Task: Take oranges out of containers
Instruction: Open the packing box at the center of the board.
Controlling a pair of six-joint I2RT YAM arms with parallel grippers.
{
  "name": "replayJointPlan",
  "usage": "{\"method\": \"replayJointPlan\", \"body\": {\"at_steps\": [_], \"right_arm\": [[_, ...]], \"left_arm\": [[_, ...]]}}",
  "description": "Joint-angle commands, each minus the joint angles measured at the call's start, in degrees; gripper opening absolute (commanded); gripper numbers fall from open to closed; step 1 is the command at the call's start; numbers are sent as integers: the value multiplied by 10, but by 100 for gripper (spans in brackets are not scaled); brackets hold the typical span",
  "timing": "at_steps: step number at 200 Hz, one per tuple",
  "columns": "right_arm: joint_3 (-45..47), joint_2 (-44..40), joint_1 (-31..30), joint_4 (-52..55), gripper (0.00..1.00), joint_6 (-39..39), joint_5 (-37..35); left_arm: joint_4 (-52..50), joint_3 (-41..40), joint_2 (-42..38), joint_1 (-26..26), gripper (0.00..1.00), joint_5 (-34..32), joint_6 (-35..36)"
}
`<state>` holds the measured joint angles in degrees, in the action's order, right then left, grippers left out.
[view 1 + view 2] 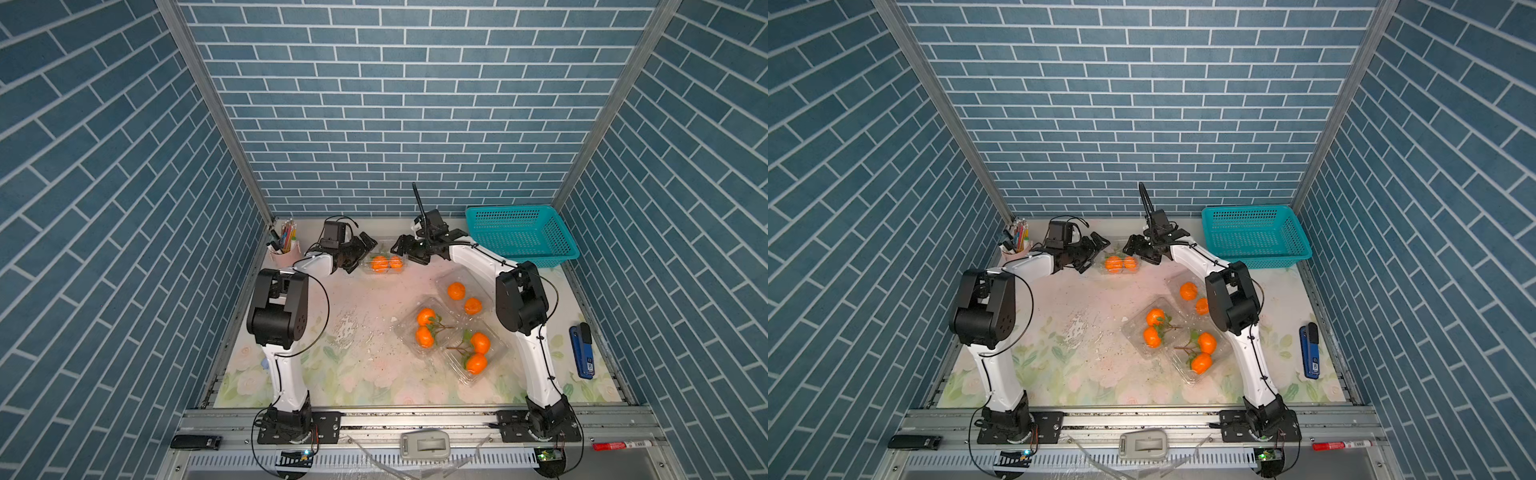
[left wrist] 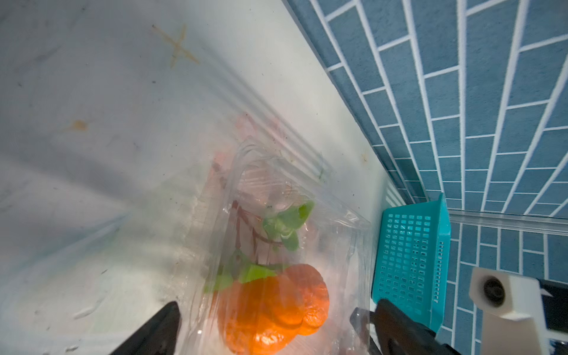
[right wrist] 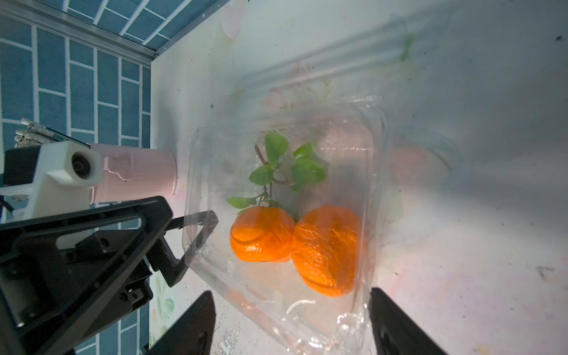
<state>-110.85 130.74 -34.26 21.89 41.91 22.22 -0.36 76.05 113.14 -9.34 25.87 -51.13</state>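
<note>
Far middle of bench: box with two oranges, lid seemingly down, flanked by both tools. Left tool spread wide, released, at one end of the box. Right tool at the opposite end, jaws apart astride a corner. Cannot tell whether pressing the walls or merely straddling. Judged reason for the pairing: one side to steady the light plastic, the other to work the lid. Fruit not reachable until then. Three other boxes nearer, right of middle, seemingly open, two oranges each, nothing at them.

Right wrist view: left fingertip at the clear wall, twig and leaves above the fruit, pink cup behind. Left wrist view: teal basket beyond the box. Top views only: the other boxes. Wall contact unreadable there.
</note>
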Motion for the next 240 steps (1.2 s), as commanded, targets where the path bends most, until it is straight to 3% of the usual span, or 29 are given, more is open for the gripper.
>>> {"method": "replayJointPlan", "body": {"at_steps": [1, 66, 121, 176, 240], "right_arm": [[-13, 4, -5, 9, 79, -15, -1], [-11, -5, -4, -68, 78, 63, 57], [13, 2, 14, -217, 76, 177, 61], [-47, 57, 19, -266, 75, 232, 34], [-188, 153, 19, -242, 74, 256, 21]], "left_arm": [[14, 12, 9, 2, 99, 14, -8], [40, 3, -20, 23, 99, 51, -45], [91, -53, -62, 56, 99, 70, -87], [105, -85, -89, 65, 99, 80, -92], [115, -106, -114, 94, 99, 93, -103]]}}
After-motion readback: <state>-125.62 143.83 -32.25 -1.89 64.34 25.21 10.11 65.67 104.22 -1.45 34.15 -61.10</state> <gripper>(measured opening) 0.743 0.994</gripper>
